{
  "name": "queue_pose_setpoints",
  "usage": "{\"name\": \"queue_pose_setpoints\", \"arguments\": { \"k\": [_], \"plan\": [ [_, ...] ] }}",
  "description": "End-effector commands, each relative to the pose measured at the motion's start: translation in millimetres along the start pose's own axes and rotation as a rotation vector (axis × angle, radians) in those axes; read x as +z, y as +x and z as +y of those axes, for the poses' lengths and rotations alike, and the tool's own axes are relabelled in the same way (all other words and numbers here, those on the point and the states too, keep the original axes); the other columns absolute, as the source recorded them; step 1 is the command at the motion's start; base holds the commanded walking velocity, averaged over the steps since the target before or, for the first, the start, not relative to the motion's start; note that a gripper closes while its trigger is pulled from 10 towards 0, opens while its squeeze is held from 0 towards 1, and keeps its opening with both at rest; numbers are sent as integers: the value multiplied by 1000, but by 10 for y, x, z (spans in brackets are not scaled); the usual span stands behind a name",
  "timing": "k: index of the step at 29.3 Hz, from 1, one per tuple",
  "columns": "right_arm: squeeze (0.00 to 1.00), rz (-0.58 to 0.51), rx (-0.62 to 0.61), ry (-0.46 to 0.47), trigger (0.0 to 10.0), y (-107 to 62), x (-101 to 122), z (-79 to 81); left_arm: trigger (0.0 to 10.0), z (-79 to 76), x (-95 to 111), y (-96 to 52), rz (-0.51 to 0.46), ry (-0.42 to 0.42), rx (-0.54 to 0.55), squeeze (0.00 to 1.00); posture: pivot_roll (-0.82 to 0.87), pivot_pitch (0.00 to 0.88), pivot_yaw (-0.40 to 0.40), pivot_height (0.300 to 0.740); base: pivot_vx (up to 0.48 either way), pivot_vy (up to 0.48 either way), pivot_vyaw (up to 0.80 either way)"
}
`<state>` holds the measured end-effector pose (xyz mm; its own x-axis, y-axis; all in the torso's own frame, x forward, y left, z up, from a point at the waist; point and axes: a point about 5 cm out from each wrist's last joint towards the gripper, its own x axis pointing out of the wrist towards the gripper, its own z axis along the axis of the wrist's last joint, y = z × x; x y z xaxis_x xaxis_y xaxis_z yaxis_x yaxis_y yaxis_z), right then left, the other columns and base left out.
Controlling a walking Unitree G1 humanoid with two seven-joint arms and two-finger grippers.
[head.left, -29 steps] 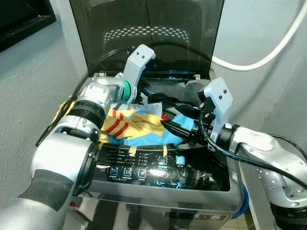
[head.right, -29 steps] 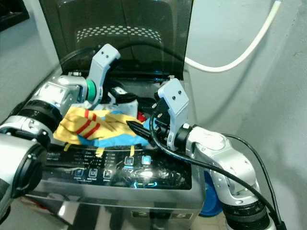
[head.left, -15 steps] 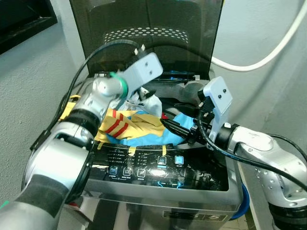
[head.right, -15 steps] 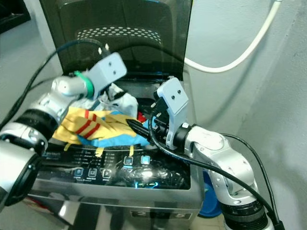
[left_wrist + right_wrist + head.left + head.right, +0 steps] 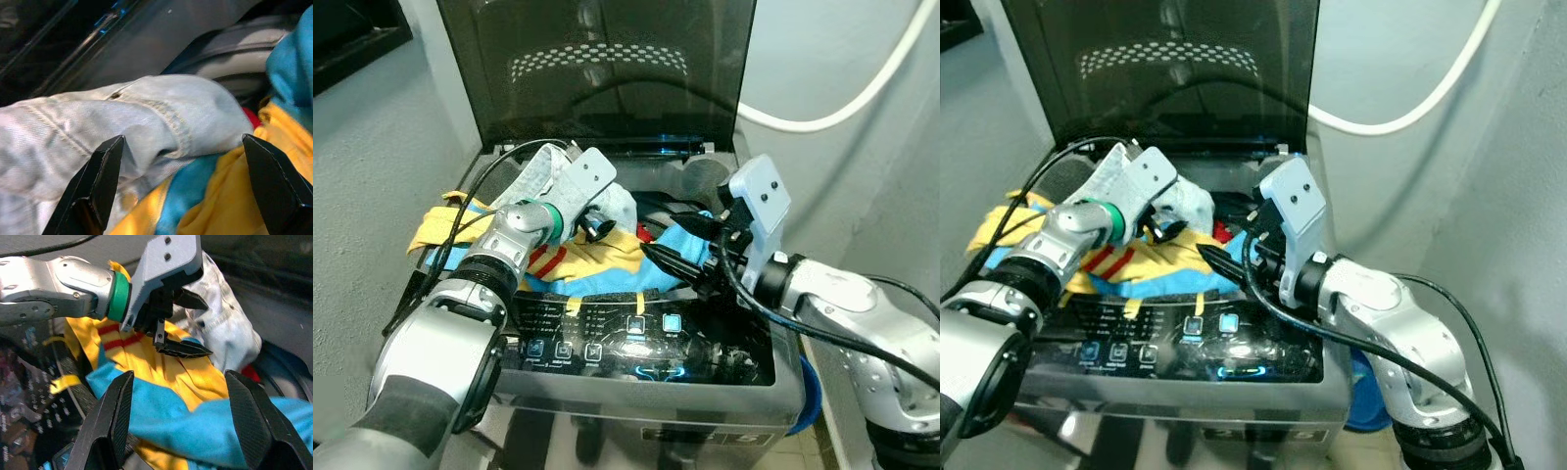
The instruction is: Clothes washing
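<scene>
Clothes are lying piled in the open mouth of a top-loading washing machine [image 5: 636, 387]. A yellow and blue garment [image 5: 607, 257] with red stripes is spilling over the front and left rim of the tub, reaching toward the lit control panel [image 5: 607, 338]. A pale, faded denim piece [image 5: 122, 122] with visible stitching is sitting on top of it toward the back, and a small patch of red cloth [image 5: 249, 373] is peeking out beneath the denim.

The left gripper [image 5: 188, 323] is hovering just above the pile, beside the denim piece, with its black fingers [image 5: 98, 181] spread apart and nothing pinched between them. In the left wrist view the denim is bulging between the two fingers, but whether they are touching it cannot be told. The right gripper [image 5: 671, 262] is reaching in from the right side, low over the blue part of the garment, with its fingers [image 5: 110, 421] also spread wide and nothing between them.

The machine's dark tinted lid [image 5: 597, 73] is standing raised behind the tub. Black cables from both arms are looping across the tub opening. A thick white hose [image 5: 862, 93] is curving along the grey wall [image 5: 362, 147] to the right. Something blue [image 5: 813, 401] is showing low at the machine's right side, too hidden to identify.
</scene>
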<state>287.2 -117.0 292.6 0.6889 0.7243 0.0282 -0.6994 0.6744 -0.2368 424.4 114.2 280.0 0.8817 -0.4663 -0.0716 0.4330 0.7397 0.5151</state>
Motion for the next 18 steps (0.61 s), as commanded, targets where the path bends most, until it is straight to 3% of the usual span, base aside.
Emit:
{"name": "queue_pose_setpoints", "arguments": {
  "k": [1, 4, 8, 12, 14, 18],
  "plan": [
    [0, -11, 15, -10, 10000, -29, 56, 35, 10000, 10, -30, -12, -6, -32, 0, 0, -49, 232, 110, 740, 0, 0, 0],
    [0, -11, 23, -30, 10000, -28, 145, 10, 10000, -24, 67, 16, -90, -139, 2, 0, -85, 248, 85, 740, 0, 0, 0],
    [0, -11, 21, -44, 10000, -34, 175, -3, 10000, -73, 57, 33, -88, -174, -23, 0, -101, 250, 75, 740, 0, 0, 0],
    [0, -8, 26, -64, 10000, -24, 237, -30, 10000, -255, -143, 57, 59, -164, -126, 0, -123, 245, 53, 740, 0, 0, 0],
    [0, -5, 33, -72, 10000, -33, 257, -42, 10000, -347, -260, 49, 137, -206, -193, 0, -132, 240, 38, 740, 0, 0, 0],
    [0, -3, 36, -74, 10000, -36, 265, -47, 10000, -377, -294, 44, 158, -228, -217, 0, -132, 240, 38, 740, 0, 0, 0]
  ]
}}
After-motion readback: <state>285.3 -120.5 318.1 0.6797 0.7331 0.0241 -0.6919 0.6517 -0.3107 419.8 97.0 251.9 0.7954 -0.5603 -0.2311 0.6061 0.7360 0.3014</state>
